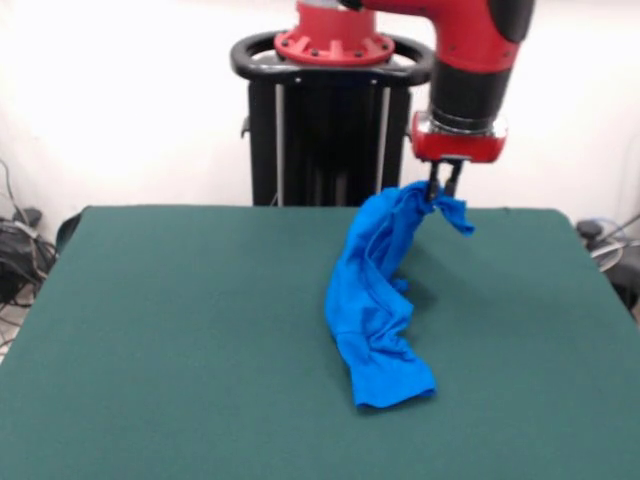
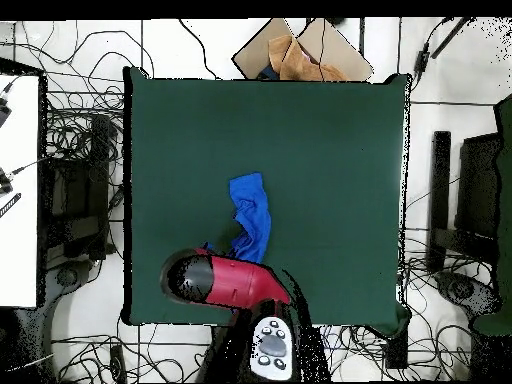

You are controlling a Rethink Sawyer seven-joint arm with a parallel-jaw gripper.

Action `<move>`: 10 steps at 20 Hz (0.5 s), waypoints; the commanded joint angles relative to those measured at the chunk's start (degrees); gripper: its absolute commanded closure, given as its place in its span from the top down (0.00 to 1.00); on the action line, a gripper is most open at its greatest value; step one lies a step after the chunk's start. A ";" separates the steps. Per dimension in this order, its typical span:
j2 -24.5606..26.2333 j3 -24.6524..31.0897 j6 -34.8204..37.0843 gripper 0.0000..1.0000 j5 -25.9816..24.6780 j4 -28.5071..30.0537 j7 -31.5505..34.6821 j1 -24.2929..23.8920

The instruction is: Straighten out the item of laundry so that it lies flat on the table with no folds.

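— One end of the T-shirt (image 1: 378,300) is pinched in the hand (image 1: 445,192), lifted at the far side.
— And the rest?
— It trails toward the camera, bunched lengthwise on the bench (image 1: 180,330), so spreading looks sideways.

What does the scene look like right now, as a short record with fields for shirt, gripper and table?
shirt: blue T-shirt, bunched into a long twisted strip, one end lifted, the other end resting on the table
gripper: gripper, jaws shut on the shirt's raised end, above the table's far side
table: green table, shirt not flat, print not visible
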 commanded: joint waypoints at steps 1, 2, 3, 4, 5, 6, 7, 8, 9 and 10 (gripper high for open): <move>0.34 0.93 0.95 0.00 5.93 0.83 18.21 2.37; 0.75 1.68 0.02 0.00 6.21 0.92 17.59 1.83; 1.17 2.45 -0.92 0.00 6.47 1.14 17.02 1.28; 1.48 3.07 -1.65 0.00 6.57 1.26 16.37 0.80; 1.68 3.60 -2.30 0.00 6.63 1.39 15.72 0.31; 1.99 4.00 -2.80 0.00 6.61 1.41 15.08 -0.23; 2.25 4.43 -3.34 0.00 6.63 1.55 14.58 -0.68; 2.87 4.93 -4.02 0.00 6.60 1.39 13.99 -1.34; 3.25 5.38 -4.64 0.00 6.57 1.42 13.64 -1.77; 3.59 5.69 -5.05 0.00 6.55 1.36 13.47 -2.01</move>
